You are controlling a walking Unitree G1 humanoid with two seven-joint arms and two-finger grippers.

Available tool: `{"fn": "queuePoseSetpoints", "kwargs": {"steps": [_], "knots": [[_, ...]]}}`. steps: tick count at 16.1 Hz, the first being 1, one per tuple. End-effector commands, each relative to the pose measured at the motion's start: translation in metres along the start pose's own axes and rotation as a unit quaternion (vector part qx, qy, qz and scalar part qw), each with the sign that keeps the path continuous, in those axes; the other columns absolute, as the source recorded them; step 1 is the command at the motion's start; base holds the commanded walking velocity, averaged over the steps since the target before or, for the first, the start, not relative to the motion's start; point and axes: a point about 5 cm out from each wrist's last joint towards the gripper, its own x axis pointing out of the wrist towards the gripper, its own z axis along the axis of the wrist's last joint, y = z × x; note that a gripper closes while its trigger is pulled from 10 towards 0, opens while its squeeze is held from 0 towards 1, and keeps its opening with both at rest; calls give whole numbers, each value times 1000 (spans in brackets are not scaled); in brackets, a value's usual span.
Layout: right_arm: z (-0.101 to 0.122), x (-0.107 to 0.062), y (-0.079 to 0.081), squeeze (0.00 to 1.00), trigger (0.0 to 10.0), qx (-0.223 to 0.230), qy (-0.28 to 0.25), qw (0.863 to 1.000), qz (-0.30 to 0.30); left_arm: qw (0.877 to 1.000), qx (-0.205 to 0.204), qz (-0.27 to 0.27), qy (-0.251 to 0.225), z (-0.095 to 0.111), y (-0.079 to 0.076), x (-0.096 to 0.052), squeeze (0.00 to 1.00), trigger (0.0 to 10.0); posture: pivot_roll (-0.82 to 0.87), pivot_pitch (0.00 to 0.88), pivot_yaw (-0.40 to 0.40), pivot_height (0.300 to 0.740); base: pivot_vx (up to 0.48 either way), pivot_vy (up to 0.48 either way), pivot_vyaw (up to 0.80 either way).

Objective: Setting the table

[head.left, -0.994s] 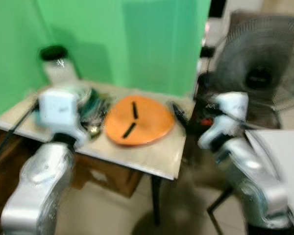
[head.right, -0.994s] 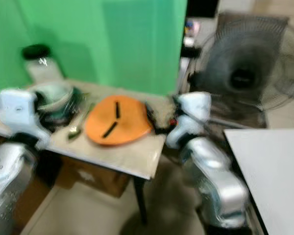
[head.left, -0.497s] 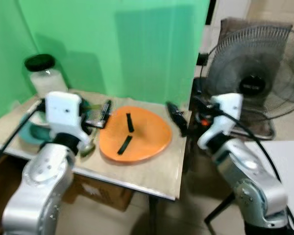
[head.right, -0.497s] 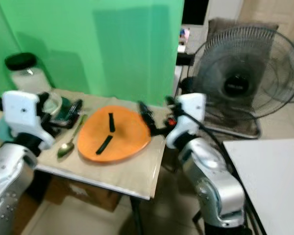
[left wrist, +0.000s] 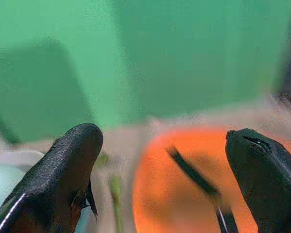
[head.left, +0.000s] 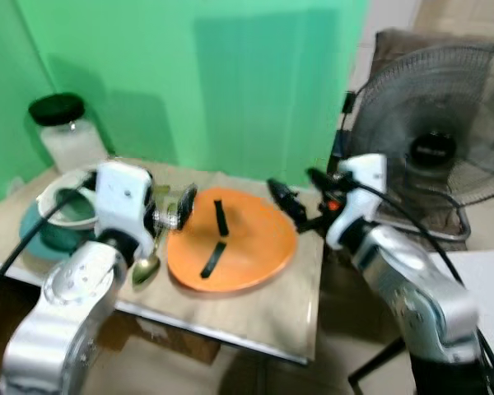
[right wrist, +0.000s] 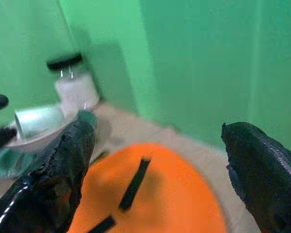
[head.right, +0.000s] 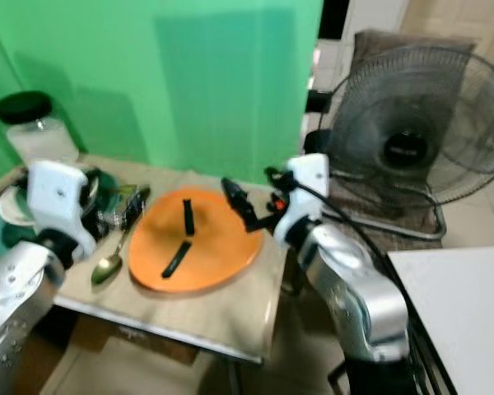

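Orange round plate on table, two black strips | left gripper, right gripper spread wide, empty.

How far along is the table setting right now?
Early stage. Done: the orange plate lies on the table with a spoon beside its left edge. In hand: nothing; the left gripper and right gripper hover at the plate's two sides, jaws open and empty. Left: the bowls sit stacked at the table's left end, not yet laid out.
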Motion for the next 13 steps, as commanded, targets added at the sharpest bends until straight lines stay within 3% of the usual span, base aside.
{"fn": "queuePoseSetpoints", "kwargs": {"steps": [1,4,5,7,9,13], "knots": [[-4,2,-4,1000,10000,12,26,1000,9,999,10,-49,8,-5,-3,1,0,10000,-54,0,29,740,0,0,0],[-14,17,-8,1000,10000,23,91,995,32,989,59,-118,71,-28,16,4,0,10000,-67,0,29,740,0,0,0],[-17,20,-11,0,10000,37,103,993,34,986,72,-127,87,-35,21,4,0,10000,-70,0,28,740,0,0,0],[-20,25,-21,0,10000,35,119,992,11,977,100,-148,119,-48,28,0,0,10000,-72,0,29,740,0,0,0],[-23,27,-26,0,10000,25,130,991,-2,973,99,-161,131,-60,28,-2,0,10000,-72,0,29,740,0,0,0],[-27,33,-17,0,10000,50,120,991,34,975,85,-147,142,-86,26,1,0,10000,-72,0,27,740,0,0,0]]}}
